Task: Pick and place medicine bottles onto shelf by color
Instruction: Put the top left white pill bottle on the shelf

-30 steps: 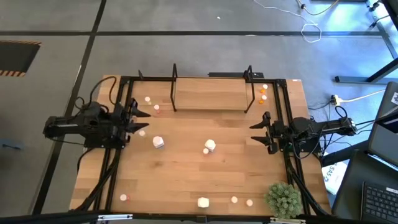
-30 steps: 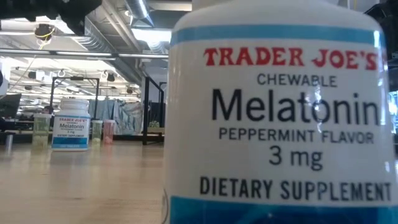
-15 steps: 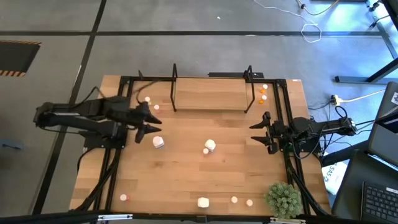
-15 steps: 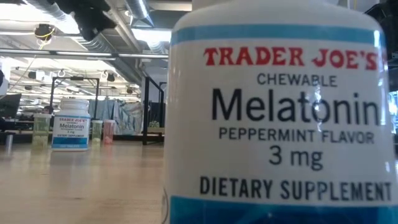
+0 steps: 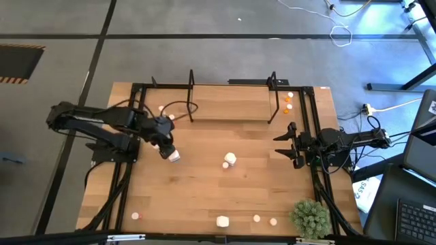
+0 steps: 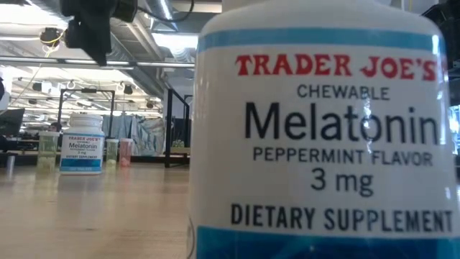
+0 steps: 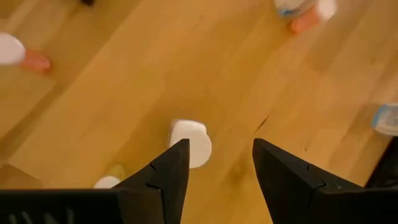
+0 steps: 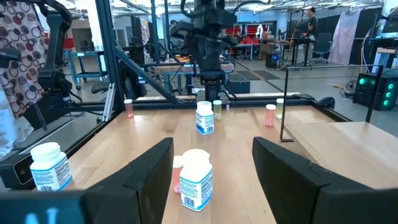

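The left gripper (image 5: 165, 148) hangs over the pale wooden surface (image 5: 225, 190), right above a chunky white bottle with a blue band (image 5: 174, 156). Its jaws are apart and hold nothing. In the left wrist view the white cap of this bottle (image 7: 190, 142) peeks out between the two dark fingers (image 7: 169, 174), and one finger hides part of it. Other small bottles at the edges of that view are blurry and cut off.

The right gripper (image 5: 281, 143) waits near the right edge of the surface, jaws apart and empty.

The low rack with thin black end frames and a pale base (image 5: 230, 102) stands at the far side of the surface. No bottle can be seen on it. A few tiny orange bottles (image 5: 287, 103) sit just to its right, and small pink ones (image 5: 164, 111) sit to its left. They are too small to make out well.

Another white bottle (image 5: 229, 159) stands in the middle of the surface. A third one (image 5: 223, 221) is at the near edge. In the low view this near white bottle fills most of the picture (image 6: 323, 137) and hides much of the surface behind it.
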Robot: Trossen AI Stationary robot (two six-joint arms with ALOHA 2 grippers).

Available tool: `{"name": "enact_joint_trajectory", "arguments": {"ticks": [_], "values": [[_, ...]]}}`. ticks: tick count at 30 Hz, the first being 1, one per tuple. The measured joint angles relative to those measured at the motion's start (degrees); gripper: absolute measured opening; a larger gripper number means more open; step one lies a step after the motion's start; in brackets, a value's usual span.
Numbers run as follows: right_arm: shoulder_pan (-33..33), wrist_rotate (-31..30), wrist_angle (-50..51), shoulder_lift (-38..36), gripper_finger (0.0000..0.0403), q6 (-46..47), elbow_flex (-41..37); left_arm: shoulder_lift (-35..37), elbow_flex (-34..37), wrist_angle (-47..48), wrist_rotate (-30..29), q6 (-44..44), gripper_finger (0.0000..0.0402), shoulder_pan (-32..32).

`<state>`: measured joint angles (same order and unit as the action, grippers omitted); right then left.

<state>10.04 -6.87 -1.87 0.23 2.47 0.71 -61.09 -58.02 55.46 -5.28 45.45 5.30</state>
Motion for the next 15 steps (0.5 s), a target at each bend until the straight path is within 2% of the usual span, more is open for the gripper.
{"name": "enact_joint_trajectory", "arguments": {"ticks": [8,15], "values": [[0.0,0.0,0.0,0.0,0.0223,-4.38,0.0,-6.5,0.0,4.54,0.47,4.95,0.0171,1.64],[0.0,0.04,0.0,0.0,0.0223,0.38,0.0,-7.64,0.0,4.63,1.53,5.43,0.0171,1.62]]}}
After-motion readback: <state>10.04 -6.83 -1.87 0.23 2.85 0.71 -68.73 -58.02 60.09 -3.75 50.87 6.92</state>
